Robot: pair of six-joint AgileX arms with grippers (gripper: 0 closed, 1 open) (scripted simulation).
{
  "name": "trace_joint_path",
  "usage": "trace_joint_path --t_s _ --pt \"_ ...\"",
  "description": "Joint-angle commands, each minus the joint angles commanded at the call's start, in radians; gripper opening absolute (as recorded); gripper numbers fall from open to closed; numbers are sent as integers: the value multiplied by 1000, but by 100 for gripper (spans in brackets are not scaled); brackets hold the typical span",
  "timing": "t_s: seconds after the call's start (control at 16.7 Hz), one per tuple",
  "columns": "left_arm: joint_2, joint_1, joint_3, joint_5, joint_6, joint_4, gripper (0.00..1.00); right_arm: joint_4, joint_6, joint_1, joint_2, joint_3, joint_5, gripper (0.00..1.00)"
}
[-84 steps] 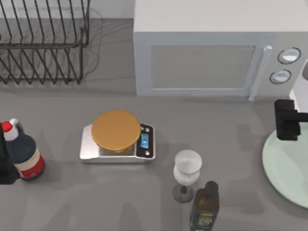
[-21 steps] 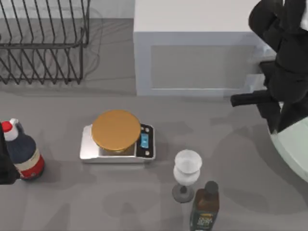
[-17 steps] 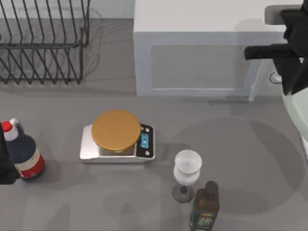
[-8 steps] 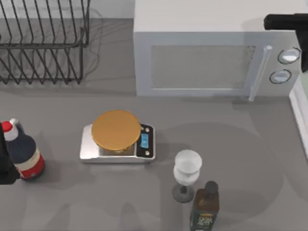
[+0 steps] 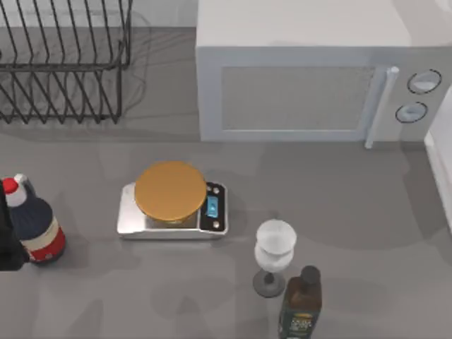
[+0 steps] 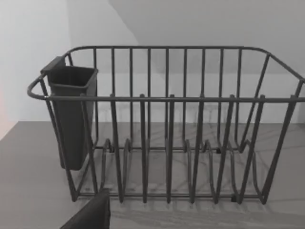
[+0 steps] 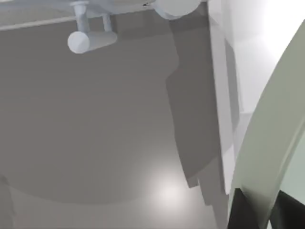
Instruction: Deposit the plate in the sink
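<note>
Leftmost, a red-capped bottle (image 5: 32, 226) is seen at the left edge of the counter (image 5: 332, 198), with the parked left arm (image 5: 6, 244) just beside it. Whether the left gripper (image 6: 89, 215) is spread or closed cannot be told; it is pointed toward the black wire rack (image 5: 63, 63) at the counter's far left corner. Near the middle of the counter a silver scale (image 5: 173, 212) topped with an orange-brown disc is found, and toward the front edge a wine glass (image 5: 274, 254) stands just beside a dark bottle (image 5: 300, 304). A microwave (image 5: 311, 78) is set along the back edge.

At the right edge, a thin white strip of the sink (image 5: 439, 176) is visible. In the right wrist view the plate (image 7: 276, 119) is seen tilted, above the sink's rim (image 7: 219, 95). Its rim appears to be pinched between the jaws of the right gripper (image 7: 262, 210), though little of the grip is shown.

The plate is judged stiff, glossy and therefore slippery, fairly weighty for its width, and breakable if dropped. A hold at the rim is the sensible one, and a low, gentle release into the basin would be called for.
</note>
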Motion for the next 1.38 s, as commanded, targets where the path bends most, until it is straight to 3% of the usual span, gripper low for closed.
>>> trace_joint_path --t_s 0.48,0.96,1.38 --pt "0 0 0 0 0 0 100 -66 -276 -205 550 506 -28 0" --pt "0 0 0 0 0 0 100 -96 -354 -224 644 587 -52 0" --pt "0 0 0 0 0 0 100 -96 -354 -224 644 587 -52 53"
